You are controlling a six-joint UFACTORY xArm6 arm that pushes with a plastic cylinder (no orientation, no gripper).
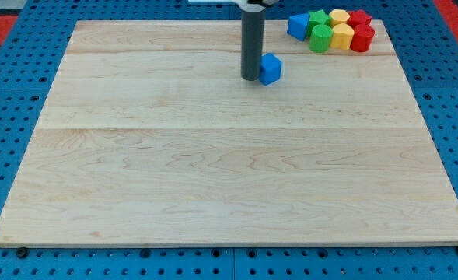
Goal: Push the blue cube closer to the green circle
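The blue cube (270, 68) lies on the wooden board near the view's top, right of centre. My tip (251, 78) stands just left of the cube, touching or nearly touching its left side. The green circle (319, 39), a round green block, sits in a cluster at the view's top right, up and to the right of the cube.
The cluster at the top right also holds a second blue block (298, 26), a green star-like block (317, 18), two yellow blocks (342, 34) and two red blocks (362, 37). The wooden board (213, 171) lies on a blue pegboard.
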